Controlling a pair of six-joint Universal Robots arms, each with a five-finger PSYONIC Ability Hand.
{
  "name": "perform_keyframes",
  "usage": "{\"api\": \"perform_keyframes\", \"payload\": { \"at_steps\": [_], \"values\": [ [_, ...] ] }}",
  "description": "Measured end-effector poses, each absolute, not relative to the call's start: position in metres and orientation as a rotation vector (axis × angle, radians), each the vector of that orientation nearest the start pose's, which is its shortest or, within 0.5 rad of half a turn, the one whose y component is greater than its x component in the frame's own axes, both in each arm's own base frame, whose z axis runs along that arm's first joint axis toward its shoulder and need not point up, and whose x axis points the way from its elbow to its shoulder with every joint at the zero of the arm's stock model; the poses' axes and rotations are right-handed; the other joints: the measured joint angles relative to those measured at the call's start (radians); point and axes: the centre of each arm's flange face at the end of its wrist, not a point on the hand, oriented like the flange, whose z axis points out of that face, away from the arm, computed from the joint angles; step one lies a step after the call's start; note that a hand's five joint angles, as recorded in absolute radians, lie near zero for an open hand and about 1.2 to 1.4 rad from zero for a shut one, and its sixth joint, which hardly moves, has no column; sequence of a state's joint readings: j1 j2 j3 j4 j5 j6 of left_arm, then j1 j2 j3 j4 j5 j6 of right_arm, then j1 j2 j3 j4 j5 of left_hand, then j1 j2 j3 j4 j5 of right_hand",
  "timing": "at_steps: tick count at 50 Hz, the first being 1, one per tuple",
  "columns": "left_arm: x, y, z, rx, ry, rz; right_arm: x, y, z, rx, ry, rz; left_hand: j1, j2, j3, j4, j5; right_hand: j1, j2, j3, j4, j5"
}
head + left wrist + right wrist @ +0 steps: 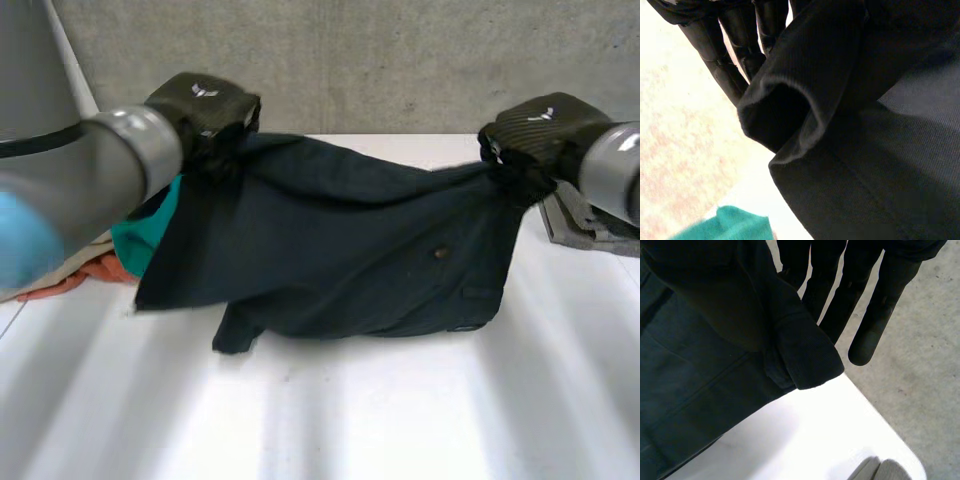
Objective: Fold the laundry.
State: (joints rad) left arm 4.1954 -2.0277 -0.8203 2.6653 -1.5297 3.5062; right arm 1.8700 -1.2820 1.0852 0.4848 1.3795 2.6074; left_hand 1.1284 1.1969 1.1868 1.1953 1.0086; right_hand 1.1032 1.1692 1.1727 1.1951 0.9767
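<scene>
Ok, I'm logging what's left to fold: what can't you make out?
Head view: teal cloth and orange cloth, mostly behind the left arm and the dark garment.
Head view: grey cloth, cut off by the edge and the right arm.
What the dark garment is: bunched between left robot hand and right robot hand.

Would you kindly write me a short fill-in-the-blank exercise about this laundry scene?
1. The left robot hand and right robot hand hold the dark garment, its lower edge hanging above the ___ table.
2. The teal cloth lies beside the ___ arm.
3. The grey cloth lies beside the ___ robot hand.
Missing words: white, left, right.
</scene>
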Motion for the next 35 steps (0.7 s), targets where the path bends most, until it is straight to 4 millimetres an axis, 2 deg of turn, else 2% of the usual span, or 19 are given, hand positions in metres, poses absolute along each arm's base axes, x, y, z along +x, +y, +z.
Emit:
{"api": "perform_keyframes", "payload": {
  "at_steps": [3, 6, 7, 9, 13, 15, 18, 22, 26, 29, 31, 34, 35],
  "values": [
    [-0.325, -0.293, 0.345, 1.065, 2.12, -2.265, 0.255, -0.306, 0.322, -1.099, 2.116, -2.059, 0.001, 0.001, 0.001, 0.0, 0.0, 0.0, 0.008, 0.0, 0.0, 0.0],
    [-0.335, -0.309, 0.37, 0.987, 1.934, -2.48, 0.263, -0.327, 0.336, -0.976, 1.971, -2.278, 0.001, 0.002, 0.001, 0.0, 0.0, 0.0, 0.008, 0.0, 0.001, 0.0],
    [-0.339, -0.314, 0.388, 0.934, 1.81, -2.605, 0.267, -0.337, 0.351, -0.881, 1.847, -2.421, 0.001, 0.002, 0.001, 0.0, 0.0, 0.0, 0.008, 0.0, 0.002, 0.0],
    [-0.343, -0.318, 0.41, 0.865, 1.649, -2.747, 0.27, -0.346, 0.37, -0.765, 1.681, -2.575, 0.001, 0.002, 0.001, 0.0, 0.0, 0.0, 0.008, 0.0, 0.002, 0.0],
    [-0.345, -0.315, 0.457, 0.718, 1.292, -3.001, 0.273, -0.351, 0.419, -0.549, 1.278, -2.827, 0.001, 0.002, 0.001, 0.0, 0.0, 0.0, 0.008, 0.0, 0.003, 0.003],
    [-0.344, -0.313, 0.469, 0.673, 1.196, -3.057, 0.273, -0.35, 0.432, -0.506, 1.169, -2.876, 0.001, 0.002, 0.001, 0.0, 0.0, 0.0, 0.008, 0.005, 0.003, 0.012],
    [-0.344, -0.312, 0.473, 0.643, 1.162, -3.079, 0.273, -0.35, 0.438, -0.498, 1.126, -2.891, 0.008, 0.002, 0.001, 0.0, 0.0, 0.0, 0.008, 0.012, 0.003, 0.014],
    [-0.344, -0.317, 0.456, 0.658, 1.261, -3.039, 0.273, -0.354, 0.428, -0.54, 1.214, -2.851, 0.011, 0.002, 0.001, 0.0, 0.0, 0.0, 0.008, 0.015, 0.003, 0.014],
    [-0.348, -0.327, 0.414, 0.733, 1.482, -2.936, 0.27, -0.362, 0.398, -0.61, 1.404, -2.76, 0.011, 0.002, 0.001, 0.0, 0.0, 0.0, 0.008, 0.015, 0.003, 0.014],
    [-0.352, -0.332, 0.37, 0.819, 1.676, -2.836, 0.266, -0.369, 0.361, -0.677, 1.581, -2.655, 0.011, 0.002, 0.002, 0.0, 0.0, 0.0, 0.008, 0.015, 0.003, 0.014],
    [-0.354, -0.333, 0.349, 0.858, 1.758, -2.789, 0.265, -0.371, 0.344, -0.707, 1.658, -2.601, 0.011, 0.003, 0.003, 0.001, 0.0, 0.0, 0.008, 0.015, 0.003, 0.014],
    [-0.359, -0.333, 0.293, 0.956, 1.95, -2.648, 0.263, -0.371, 0.289, -0.815, 1.845, -2.443, 0.011, 0.004, 0.003, 0.001, 0.0, 0.0, 0.008, 0.015, 0.003, 0.02],
    [-0.36, -0.332, 0.282, 0.973, 1.983, -2.619, 0.263, -0.371, 0.281, -0.832, 1.869, -2.419, 0.011, 0.004, 0.003, 0.001, 0.0, 0.0, 0.008, 0.015, 0.003, 0.021]
  ]
}}
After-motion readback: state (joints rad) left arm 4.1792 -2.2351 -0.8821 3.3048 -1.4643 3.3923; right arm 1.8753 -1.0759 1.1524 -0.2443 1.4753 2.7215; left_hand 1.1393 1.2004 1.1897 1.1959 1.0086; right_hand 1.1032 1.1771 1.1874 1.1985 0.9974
